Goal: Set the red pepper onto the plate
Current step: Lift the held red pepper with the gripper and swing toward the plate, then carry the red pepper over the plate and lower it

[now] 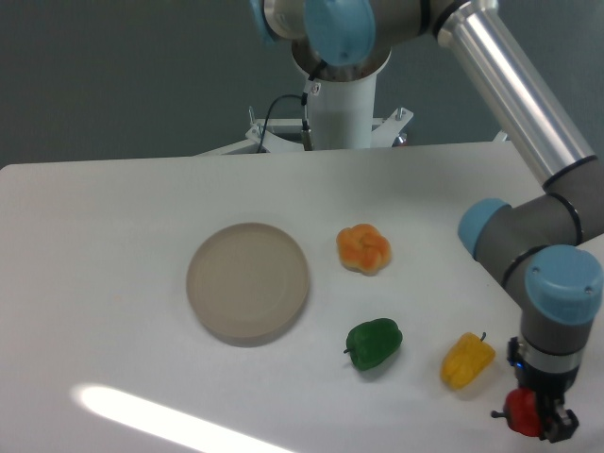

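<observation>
You have the red pepper (522,411) pinched in the jaws of the gripper (536,422) at the counter's (113,236) near right corner, so the pick looks done — the carry and the set-down are left. The plate (248,281) sits bare, well apart to the left. Your straight line crosses the yellow pepper (467,360) and green pepper (374,343) — lift over them, and mind the counter edge close beside the gripper.
</observation>
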{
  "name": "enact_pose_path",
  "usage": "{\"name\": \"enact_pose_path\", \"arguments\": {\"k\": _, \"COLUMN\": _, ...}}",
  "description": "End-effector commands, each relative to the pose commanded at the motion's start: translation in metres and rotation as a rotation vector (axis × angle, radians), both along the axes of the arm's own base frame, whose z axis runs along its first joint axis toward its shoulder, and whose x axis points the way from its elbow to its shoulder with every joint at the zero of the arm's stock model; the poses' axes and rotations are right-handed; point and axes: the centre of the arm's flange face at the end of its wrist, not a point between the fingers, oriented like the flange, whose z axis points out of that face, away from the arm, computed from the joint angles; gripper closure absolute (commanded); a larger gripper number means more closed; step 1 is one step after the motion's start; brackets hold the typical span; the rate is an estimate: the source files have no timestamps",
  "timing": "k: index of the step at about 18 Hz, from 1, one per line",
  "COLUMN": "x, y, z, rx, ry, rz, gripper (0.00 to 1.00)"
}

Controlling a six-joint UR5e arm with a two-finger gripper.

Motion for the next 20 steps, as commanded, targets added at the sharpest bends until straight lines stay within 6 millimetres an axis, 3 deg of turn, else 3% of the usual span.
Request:
{"name": "enact_pose_path", "arguments": {"k": 6, "x": 0.083, "y": -0.003, "z": 0.021, "rx": 0.001, "ry": -0.072, "rz": 0.008, "gripper": 0.55}}
{"name": "enact_pose_path", "arguments": {"k": 14, "x": 0.215, "y": -0.036, "z": 0.064, "rx": -0.021, "ry": -0.134, "rz": 0.075, "gripper": 0.56}}
{"name": "enact_pose_path", "arguments": {"k": 17, "x": 0.266, "y": -0.047, "z": 0.063, "rx": -0.033, "ry": -0.158, "rz": 0.126, "gripper": 0.56}}
{"name": "enact_pose_path", "arguments": {"k": 20, "x": 0.32, "y": -0.033, "z": 0.053, "rx": -0.042, "ry": -0.187, "rz": 0.169, "gripper": 0.56}}
